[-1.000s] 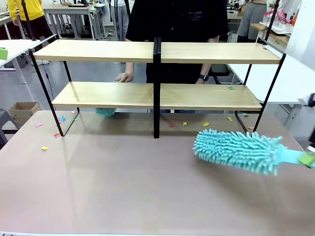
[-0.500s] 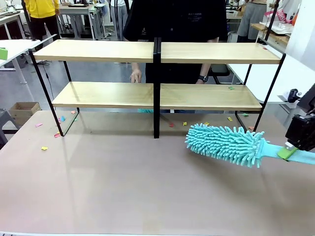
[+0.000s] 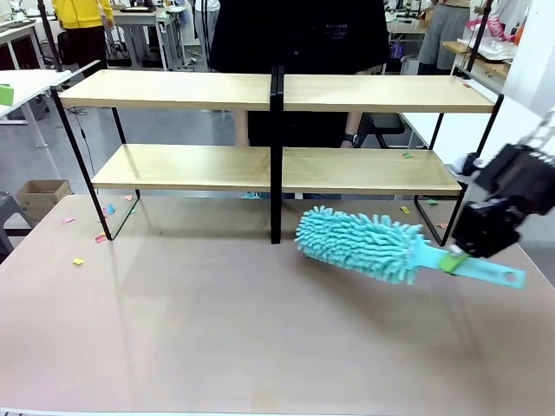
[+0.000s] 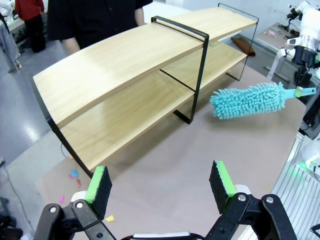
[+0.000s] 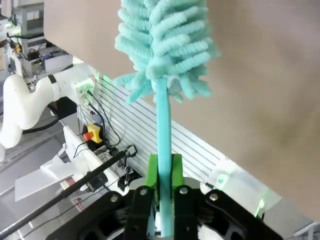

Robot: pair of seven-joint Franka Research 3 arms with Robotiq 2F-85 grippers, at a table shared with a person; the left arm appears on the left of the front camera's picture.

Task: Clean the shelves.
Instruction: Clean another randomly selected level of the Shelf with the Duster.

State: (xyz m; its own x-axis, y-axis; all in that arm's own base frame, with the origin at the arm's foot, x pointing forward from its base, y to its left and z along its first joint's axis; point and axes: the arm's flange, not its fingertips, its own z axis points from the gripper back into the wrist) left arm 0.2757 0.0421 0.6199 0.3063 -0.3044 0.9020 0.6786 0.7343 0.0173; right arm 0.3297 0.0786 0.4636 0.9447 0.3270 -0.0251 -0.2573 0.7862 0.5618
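Our shelves (image 3: 173, 89), paper scrap (image 3: 407, 156) on lower board (image 3: 364, 171), run along tabletop's (image 3: 217, 321) far edge, right hand (image 3: 453, 259) pinching teal duster (image 3: 360, 243), left hand (image 4: 160, 181) spread.

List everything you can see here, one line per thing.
shelves: one two-tier rack, light wood on a black frame, far half of the table
duster: one, teal, in the air in front of the right lower shelf
scraps: several, pink, yellow and green, on the table around the rack's feet
table: one, beige
box: one, brown, on the floor at left
person: one, black top, behind the shelves
left end effector: black, green pads, open, over the table
right end effector: black, green pads, shut on the duster's handle
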